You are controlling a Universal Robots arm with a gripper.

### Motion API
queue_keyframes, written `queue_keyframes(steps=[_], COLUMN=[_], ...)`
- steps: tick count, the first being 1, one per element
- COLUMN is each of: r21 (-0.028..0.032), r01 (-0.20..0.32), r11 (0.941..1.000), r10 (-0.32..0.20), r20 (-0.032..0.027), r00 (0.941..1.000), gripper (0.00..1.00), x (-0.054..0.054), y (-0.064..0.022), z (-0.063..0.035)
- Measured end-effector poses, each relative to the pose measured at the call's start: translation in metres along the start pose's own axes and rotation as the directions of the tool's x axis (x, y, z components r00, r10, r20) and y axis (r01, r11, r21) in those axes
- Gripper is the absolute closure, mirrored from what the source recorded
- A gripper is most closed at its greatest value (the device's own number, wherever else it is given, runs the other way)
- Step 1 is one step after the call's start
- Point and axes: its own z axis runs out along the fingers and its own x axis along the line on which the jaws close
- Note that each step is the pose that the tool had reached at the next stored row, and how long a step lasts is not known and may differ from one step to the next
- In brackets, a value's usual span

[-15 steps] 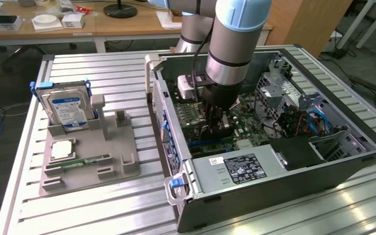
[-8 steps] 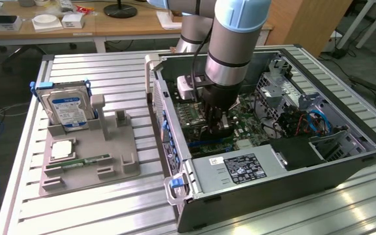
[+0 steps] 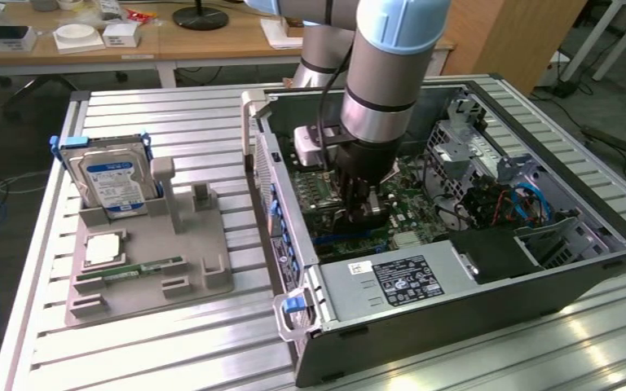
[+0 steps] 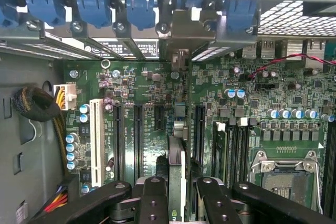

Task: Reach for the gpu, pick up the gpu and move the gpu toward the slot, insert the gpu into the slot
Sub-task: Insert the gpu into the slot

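Inside the case [image 3: 455, 326], fingers [image 4: 152, 198] grip the gpu [image 4: 176, 166] between black slots [image 4: 199, 129].

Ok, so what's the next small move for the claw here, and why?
Probably ease straight down a little. The claw grips the gpu edge-on, standing upright over the motherboard. The card hides what lies right under it, so I can't tell whether its edge is seated yet; a gentle push seems safest.
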Motion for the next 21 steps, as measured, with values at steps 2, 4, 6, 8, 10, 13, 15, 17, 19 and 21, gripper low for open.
queue_keyframes(steps=[2, 4, 6, 8, 10, 13, 15, 17, 19, 21], r21=[0.0002, -0.0006, -0.0005, -0.0007, -0.0006, -0.0007, -0.0006, -0.0006, -0.0006, -0.0006], r01=[0.000, 0.000, 0.000, 0.000, 0.000, 0.000, 0.000, 0.000, 0.000, 0.000], r11=[1.0000, 1.0000, 1.0000, 1.0000, 1.0000, 1.0000, 1.0000, 1.0000, 1.0000, 1.0000], r10=[0.000, 0.000, 0.000, 0.000, 0.000, 0.000, 0.000, 0.000, 0.000, 0.000], r20=[0.0000, -0.0006, -0.0005, -0.0007, -0.0007, -0.0008, -0.0007, -0.0007, -0.0008, -0.0006], r00=[1.0000, 1.0000, 1.0000, 1.0000, 1.0000, 1.0000, 1.0000, 1.0000, 1.0000, 1.0000], gripper=[0.74, 0.74, 0.74, 0.74, 0.74, 0.74, 0.74, 0.74, 0.74, 0.74], x=[0.0000, 0.0000, 0.0000, 0.0001, 0.0001, 0.0001, 0.0001, 0.0001, 0.0001, 0.0001], y=[0.0017, 0.0040, 0.0043, 0.0044, 0.0045, 0.0045, 0.0045, 0.0045, 0.0045, 0.0046], z=[-0.0004, -0.0009, -0.0009, -0.0010, -0.0010, -0.0010, -0.0010, -0.0010, -0.0010, -0.0009])
